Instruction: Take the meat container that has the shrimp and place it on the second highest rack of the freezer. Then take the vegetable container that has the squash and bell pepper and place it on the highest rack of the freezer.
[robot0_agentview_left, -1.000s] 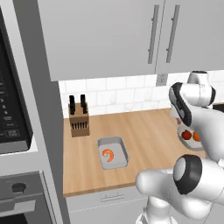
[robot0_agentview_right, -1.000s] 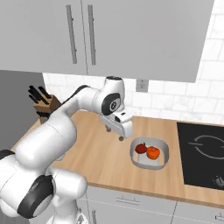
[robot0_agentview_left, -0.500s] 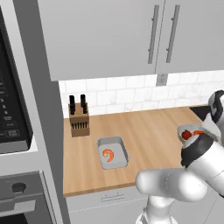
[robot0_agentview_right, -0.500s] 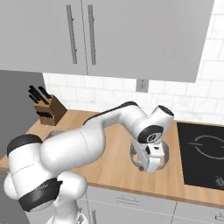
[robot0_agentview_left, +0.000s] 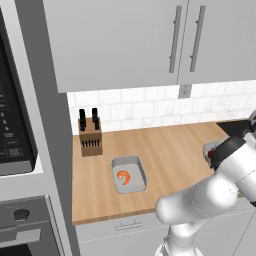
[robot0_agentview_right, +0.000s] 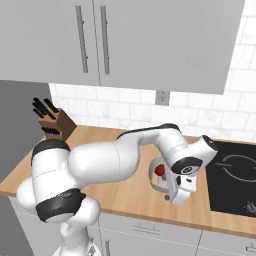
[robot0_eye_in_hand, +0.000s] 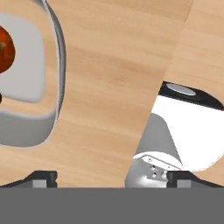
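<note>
Pincer (robot0_eye_in_hand: 111, 177), fingers apart and empty, has dropped lower beside the vegetable container (robot0_agentview_right: 159, 176).

An orange-red shrimp (robot0_agentview_left: 123, 177) lies in a pale grey tray (robot0_agentview_left: 139, 168) on the light wood-grain counter (robot0_agentview_left: 165, 150).

Lighting: even, bright, rendered; soft shadows beneath wall cabinets (robot0_agentview_left: 125, 40). Glare: none. Quality: slightly soft, pixelated; hand view coarsest.

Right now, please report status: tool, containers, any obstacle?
Tool open, empty, beside vegetable container. Shrimp container untouched on counter. No obstacle seen.
</note>
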